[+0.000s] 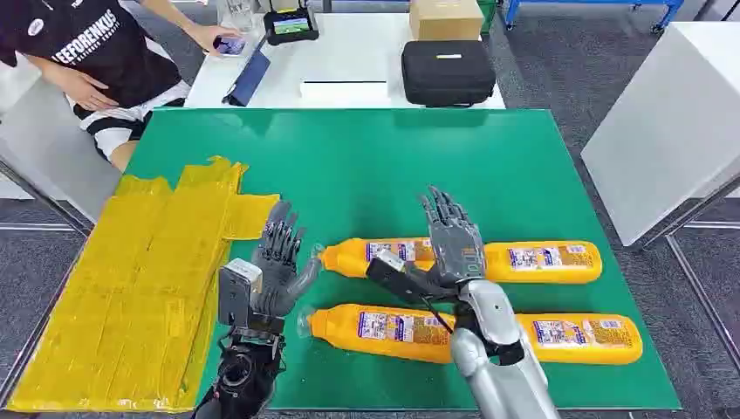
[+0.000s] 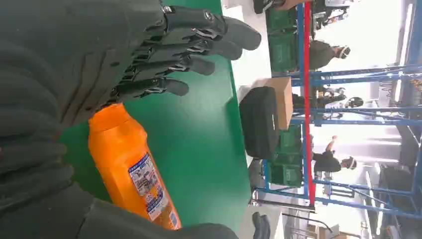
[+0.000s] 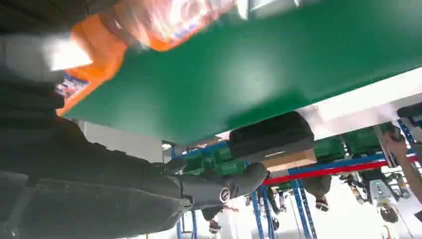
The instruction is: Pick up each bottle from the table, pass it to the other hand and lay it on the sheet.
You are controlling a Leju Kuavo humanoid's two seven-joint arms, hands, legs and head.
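Observation:
Four orange bottles lie on their sides on the green table [image 1: 366,166], in two rows of two. The left bottle of the far row [image 1: 541,261] has its cap pointing toward the yellow sheet [image 1: 140,288] at the left. The near row [image 1: 384,330] lies parallel to it, closer to me. My right hand [image 1: 454,243] hovers over where the two bottles of the far row meet, with its fingers stretched out, holding nothing. My left hand [image 1: 277,262] stands by the cap of that row's left bottle, fingers spread and empty. In the left wrist view the fingers [image 2: 199,47] reach over an orange bottle [image 2: 134,169]. The right wrist view has a blurred orange bottle [image 3: 149,22].
A white table behind the green one carries a black case [image 1: 448,72], a cardboard box [image 1: 445,17] and a small screen device [image 1: 291,24]. A person [image 1: 96,52] sits at the far left. Another white table [image 1: 672,122] stands at the right.

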